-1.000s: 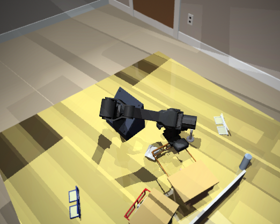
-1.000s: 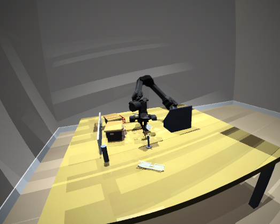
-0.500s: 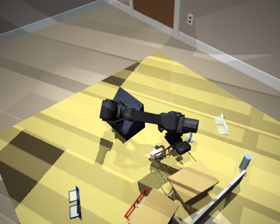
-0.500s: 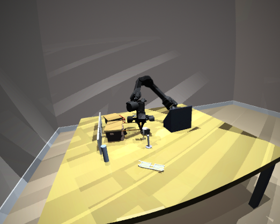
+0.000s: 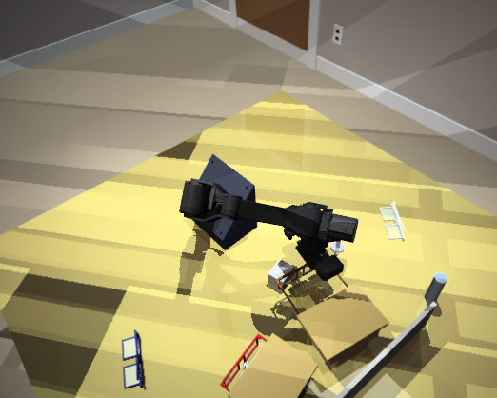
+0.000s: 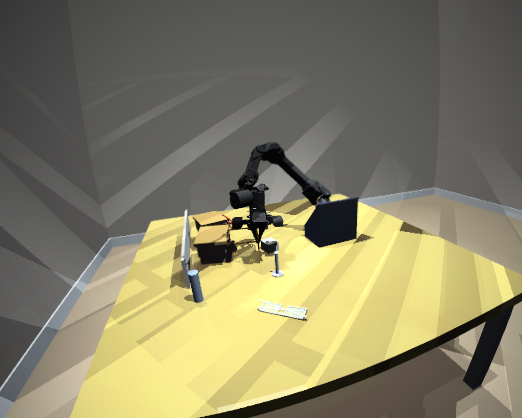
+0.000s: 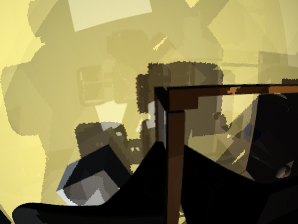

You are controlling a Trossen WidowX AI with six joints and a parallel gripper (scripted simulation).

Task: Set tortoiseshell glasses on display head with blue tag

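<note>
My gripper (image 5: 323,270) (image 6: 259,236) (image 7: 165,148) is shut on the tortoiseshell glasses (image 5: 292,275) (image 7: 220,90) and holds them a little above the table, the brown temples pointing toward the heads. Two tan-topped display heads stand close by: the nearer one (image 5: 342,320) (image 6: 211,235) just beyond the temple tips, the other (image 5: 275,368) (image 6: 209,218) behind it. I cannot make out a blue tag on either. In the wrist view the brown frame runs up between my dark fingers.
Red glasses (image 5: 239,361) (image 6: 227,219) lean at the farther head. A small white cube (image 5: 276,277) (image 6: 269,245) (image 7: 85,189) and a small post (image 5: 337,247) (image 6: 277,262) stand beside my gripper. White glasses (image 5: 393,219) (image 6: 284,310), blue glasses (image 5: 132,360), a grey cylinder (image 5: 436,287) (image 6: 196,286) and an upright panel (image 5: 388,351) (image 6: 185,246) are also here.
</note>
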